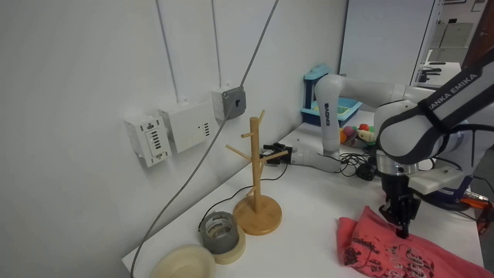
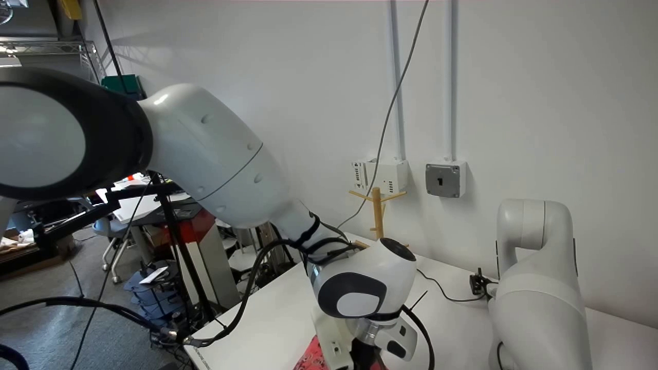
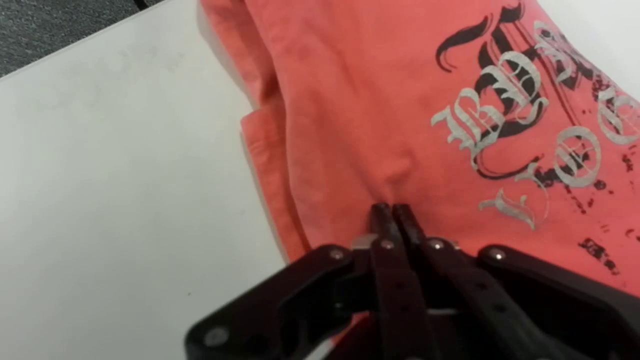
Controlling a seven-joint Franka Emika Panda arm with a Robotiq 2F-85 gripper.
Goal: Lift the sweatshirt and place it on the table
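Note:
The sweatshirt (image 1: 372, 247) is a red-pink cloth garment with black and grey print. It lies spread and loosely folded on the white table (image 1: 305, 247). A small part of the sweatshirt shows in an exterior view (image 2: 311, 357), mostly hidden by the arm. My gripper (image 1: 402, 233) points down onto the cloth. In the wrist view the sweatshirt (image 3: 335, 130) fills the middle, and the gripper's fingertips (image 3: 391, 207) are close together on it. Creases run into the fingertips, so a small pinch of cloth appears held. The table (image 3: 140, 200) shows at the left there.
A wooden peg stand (image 1: 255, 166) stands mid-table. Tape rolls (image 1: 220, 235) and a pale bowl (image 1: 183, 264) are near it. A white Kinova arm (image 1: 328, 112) rests along the back, also visible in an exterior view (image 2: 540, 288). Toys (image 1: 359, 135) and a blue basket (image 1: 347, 112) stand behind.

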